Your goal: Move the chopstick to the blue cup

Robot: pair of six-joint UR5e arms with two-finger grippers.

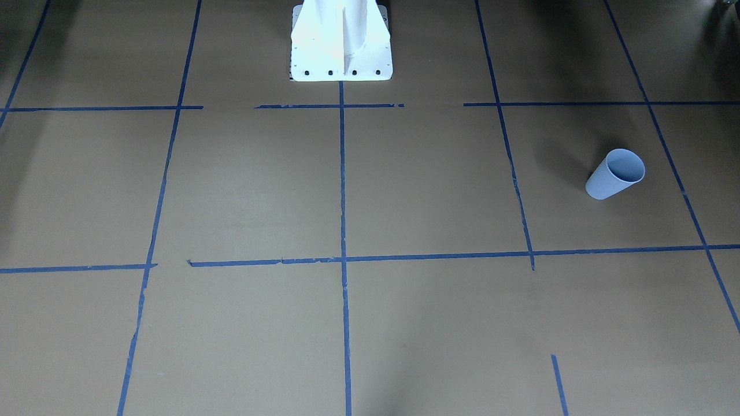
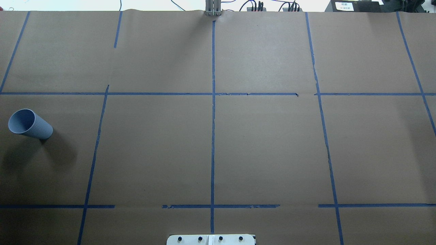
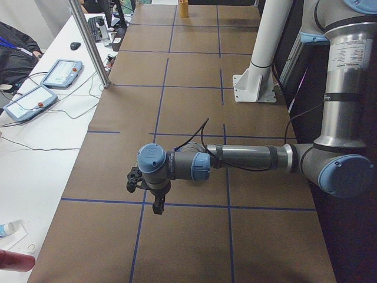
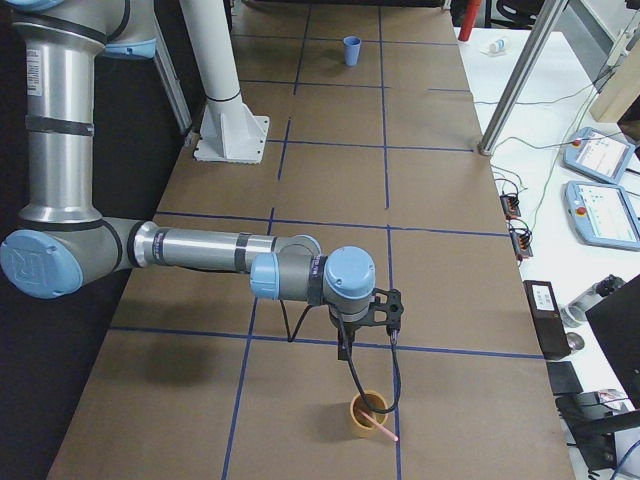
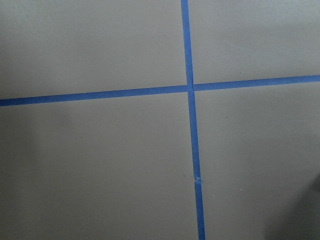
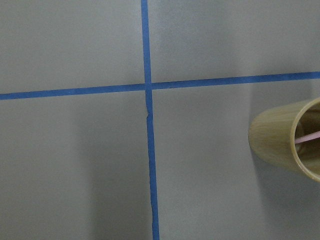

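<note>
— So, where do we find the chopstick [image 6: 306, 138]?
— Leaning inside the tan cup [image 4: 362, 415], its tip past the rim; the blue cup [image 4: 351, 50] stands upright, well apart from the tan cup, toward the table's [image 4: 440, 180] other end.
— And the claws?
— The right claw [image 4: 368, 325] hangs near the tan cup; the left claw [image 3: 144, 193] well apart from it; we cannot tell whether either is wide or narrow.

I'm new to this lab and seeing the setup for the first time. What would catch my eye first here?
The brown table, crossed by a grid of blue tape lines, dominates every view. A lone blue cup stands upright at the robot's left end. At the opposite end a tan cup holds the pink chopstick, which leans out over its rim, close by the right arm.
</note>
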